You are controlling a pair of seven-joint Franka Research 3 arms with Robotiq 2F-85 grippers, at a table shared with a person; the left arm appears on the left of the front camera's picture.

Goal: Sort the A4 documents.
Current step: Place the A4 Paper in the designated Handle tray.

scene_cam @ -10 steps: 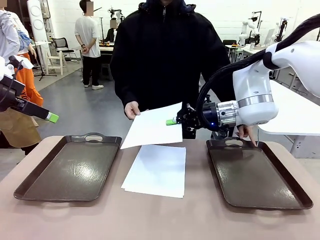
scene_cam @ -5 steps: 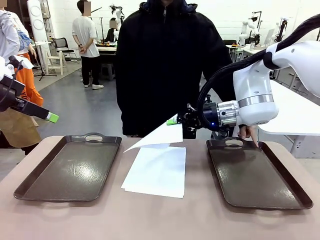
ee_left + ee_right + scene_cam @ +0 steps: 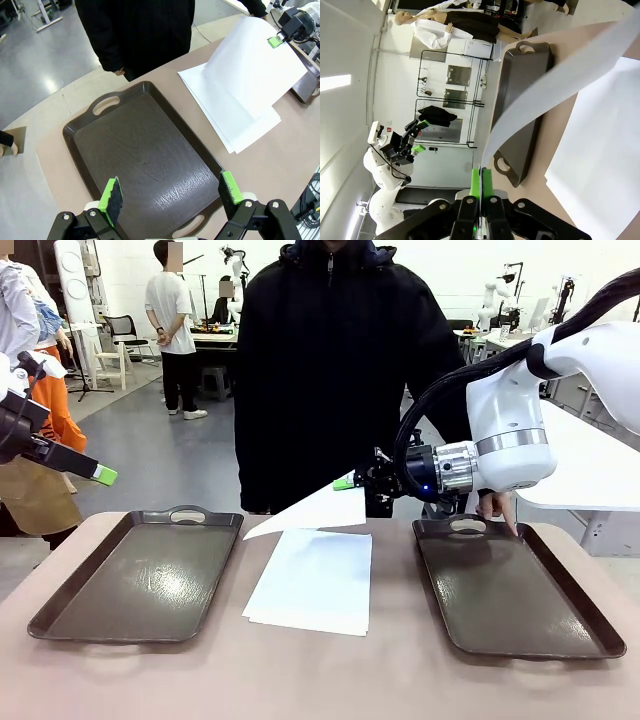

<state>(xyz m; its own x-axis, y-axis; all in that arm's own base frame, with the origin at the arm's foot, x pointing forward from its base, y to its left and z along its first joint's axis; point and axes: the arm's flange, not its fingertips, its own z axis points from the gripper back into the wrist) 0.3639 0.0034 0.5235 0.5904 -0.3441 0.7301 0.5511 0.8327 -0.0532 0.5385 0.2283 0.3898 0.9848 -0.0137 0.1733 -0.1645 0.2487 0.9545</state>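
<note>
Across the counter [image 3: 320, 680], the person had let go of the sheet [image 3: 315, 512]; the right tool [image 3: 343, 483] alone pinched its corner above the stack [image 3: 312, 582], so the handover looked complete. Meanwhile the left tool [image 3: 171, 191] hung spread, empty.

The front view looks across the tabletop [image 3: 320, 680] at the person [image 3: 330, 370]. The left wrist view looks down past the left pincer [image 3: 171, 191] onto the tray [image 3: 145, 150] below it. The right wrist view, rolled sideways, looks along the right pincer [image 3: 481, 175]; all three share tray and sheet [image 3: 315, 512].
</note>
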